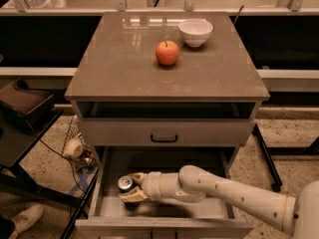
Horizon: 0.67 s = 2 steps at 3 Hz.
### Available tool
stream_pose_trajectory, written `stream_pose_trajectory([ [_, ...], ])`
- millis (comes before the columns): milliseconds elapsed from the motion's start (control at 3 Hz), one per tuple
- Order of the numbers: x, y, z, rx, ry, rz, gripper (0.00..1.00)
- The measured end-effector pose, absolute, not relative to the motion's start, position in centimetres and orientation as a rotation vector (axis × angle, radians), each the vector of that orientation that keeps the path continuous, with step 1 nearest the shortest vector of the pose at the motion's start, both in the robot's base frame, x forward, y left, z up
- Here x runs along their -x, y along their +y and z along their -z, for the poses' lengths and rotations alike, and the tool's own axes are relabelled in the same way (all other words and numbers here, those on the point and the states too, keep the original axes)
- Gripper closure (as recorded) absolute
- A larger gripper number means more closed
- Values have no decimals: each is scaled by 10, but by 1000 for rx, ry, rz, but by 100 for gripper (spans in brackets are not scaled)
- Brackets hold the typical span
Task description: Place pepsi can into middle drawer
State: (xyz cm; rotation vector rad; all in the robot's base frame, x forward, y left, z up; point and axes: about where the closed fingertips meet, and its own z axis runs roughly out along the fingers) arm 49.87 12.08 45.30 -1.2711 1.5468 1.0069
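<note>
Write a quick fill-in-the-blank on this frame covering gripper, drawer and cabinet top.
1. The gripper, low in the middle drawer, is opening around the ____.
2. On the cabinet top, the apple sits beside a white ____.
3. The closed drawer front above has a black ____.
Missing: pepsi can; bowl; handle.
</note>
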Motion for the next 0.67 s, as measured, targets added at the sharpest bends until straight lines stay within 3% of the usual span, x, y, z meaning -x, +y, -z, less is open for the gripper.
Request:
stream_pose_trajectory([
  [333,-497,123,-453,1273,1544,-1012,52],
  [667,-497,125,-453,1275,1543,-1014,29],
])
